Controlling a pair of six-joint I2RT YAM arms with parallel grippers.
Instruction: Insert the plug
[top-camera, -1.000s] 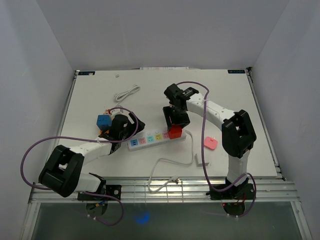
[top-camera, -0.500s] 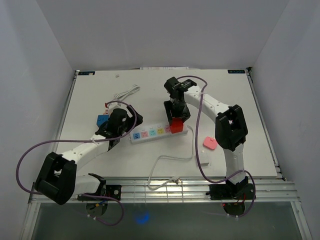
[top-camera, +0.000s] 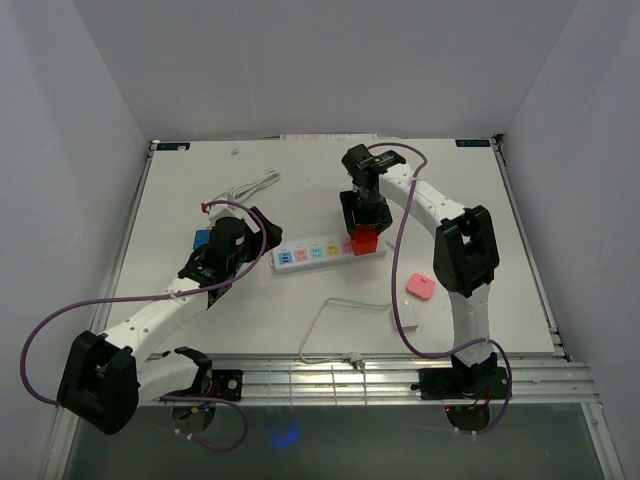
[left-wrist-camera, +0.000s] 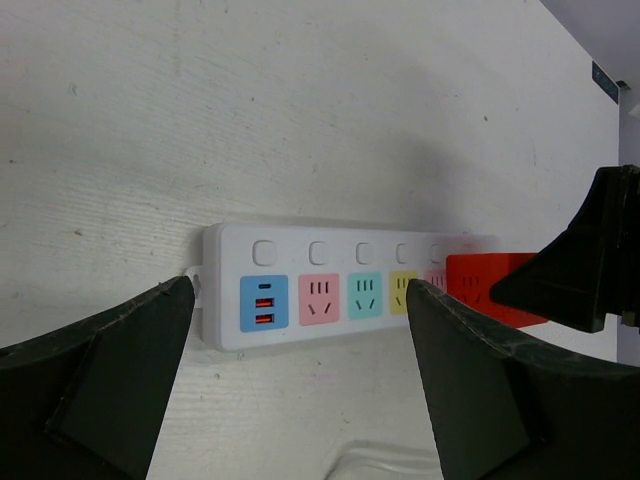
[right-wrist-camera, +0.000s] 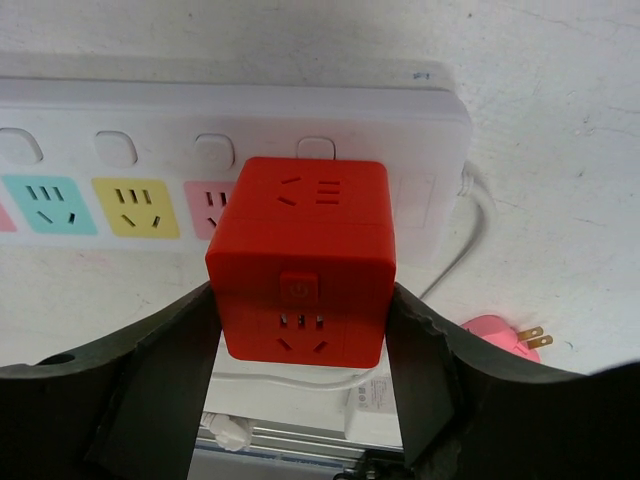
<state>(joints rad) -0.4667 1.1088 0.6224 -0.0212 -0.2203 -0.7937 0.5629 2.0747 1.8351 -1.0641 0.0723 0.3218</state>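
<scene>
left gripper (top-camera: 262, 235): released, jaws spread wide, nothing between them. It hovers just off the left end of the power strip (top-camera: 315, 253).
left wrist view: both fingers (left-wrist-camera: 100, 370) frame the strip (left-wrist-camera: 340, 285) from the near side. The blue USB block sits closest, followed by the pink, teal and yellow sockets.
right gripper (top-camera: 362, 225): grasping the red cube plug (top-camera: 363, 241), one finger pad on each side face.
right wrist view: the cube (right-wrist-camera: 305, 255) is clamped squarely between the pads (right-wrist-camera: 170, 360), with its socket faces toward the camera.
plug location: over the right end of the strip (right-wrist-camera: 200, 110), covering part of the pink socket and the slot next to it. Can't tell whether the pins are seated.
strip: lies flat mid-table, slightly angled, with its right end farther from the bases.
strip cord (top-camera: 340, 320): leaves the right end and loops toward the near table edge.
blue cube (top-camera: 203, 240): on the table beside the left arm's wrist, apart from the strip.
pink plug (top-camera: 421, 287): on the table right of the strip, near the right arm, prongs visible in the right wrist view (right-wrist-camera: 500, 335).
white cable (top-camera: 255, 185): loose at the far left, close behind the left gripper.
</scene>
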